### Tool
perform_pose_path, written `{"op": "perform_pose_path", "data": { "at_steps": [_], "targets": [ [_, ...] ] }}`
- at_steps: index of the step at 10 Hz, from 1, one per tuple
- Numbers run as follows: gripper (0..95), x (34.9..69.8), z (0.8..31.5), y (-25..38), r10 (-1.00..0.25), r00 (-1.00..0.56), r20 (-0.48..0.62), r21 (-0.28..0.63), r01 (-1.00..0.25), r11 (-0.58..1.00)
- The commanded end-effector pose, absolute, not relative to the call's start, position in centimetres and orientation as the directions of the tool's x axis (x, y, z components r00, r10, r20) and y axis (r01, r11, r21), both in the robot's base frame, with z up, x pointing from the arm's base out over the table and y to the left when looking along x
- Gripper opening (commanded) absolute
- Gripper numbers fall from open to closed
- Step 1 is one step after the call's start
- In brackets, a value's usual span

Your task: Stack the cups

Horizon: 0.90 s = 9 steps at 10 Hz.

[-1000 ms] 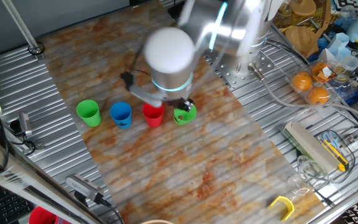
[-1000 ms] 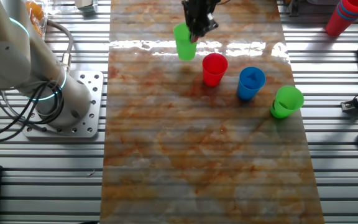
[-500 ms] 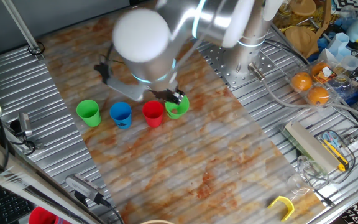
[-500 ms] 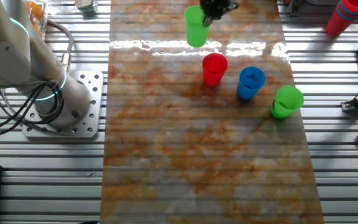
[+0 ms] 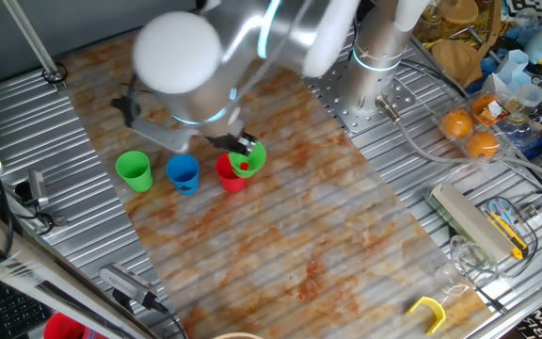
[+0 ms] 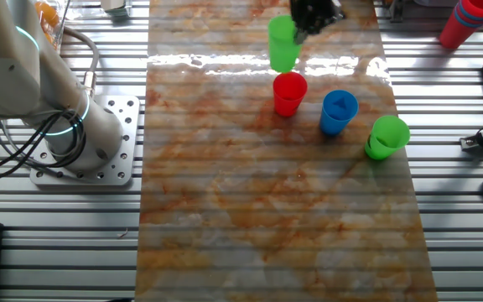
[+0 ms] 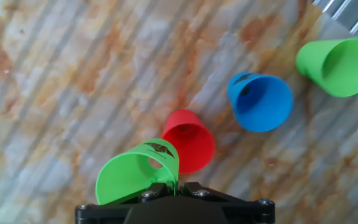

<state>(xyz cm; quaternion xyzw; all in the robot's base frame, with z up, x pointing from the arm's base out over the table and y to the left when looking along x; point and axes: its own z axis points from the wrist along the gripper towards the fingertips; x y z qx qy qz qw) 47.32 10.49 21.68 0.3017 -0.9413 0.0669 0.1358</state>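
My gripper [image 5: 244, 145] [image 6: 302, 30] [image 7: 174, 185] is shut on the rim of a bright green cup [image 5: 248, 158] [image 6: 283, 44] [image 7: 134, 172] and holds it in the air, close above and just beside the red cup [image 5: 230, 173] [image 6: 289, 92] [image 7: 190, 139]. The red cup stands upright on the table. Beside it in a row stand the blue cup [image 5: 183, 173] [image 6: 339, 111] [image 7: 260, 101] and the second green cup [image 5: 135, 171] [image 6: 387, 137] [image 7: 337, 58].
The arm's base [image 6: 74, 126] stands beside the marbled mat [image 6: 267, 218]. Red cups [image 6: 464, 21] stand stacked at a far corner. Oranges [image 5: 469, 132], a box cutter [image 5: 502, 226] and clutter lie on the grooved metal table at the right.
My gripper has carried the green cup up off the mat and sideways along the row, from the free end to above the red cup. The other cups have not moved.
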Motion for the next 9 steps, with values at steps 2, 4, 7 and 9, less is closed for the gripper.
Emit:
{"op": "perform_pose_path", "data": {
  "at_steps": [2, 4, 7, 9],
  "targets": [
    [0.0, 47.6, 20.5, 9.0, -0.572, -0.764, 0.298, -0.040, -0.609, 0.792],
    [0.0, 47.5, 19.6, 8.0, -0.585, -0.757, 0.293, -0.037, -0.620, 0.784],
    [0.0, 47.8, 19.3, 8.4, -0.577, -0.767, 0.280, -0.043, -0.611, 0.791],
    [0.0, 47.9, 19.1, 8.4, -0.582, -0.764, 0.277, -0.046, -0.616, 0.787]
  ]
}}
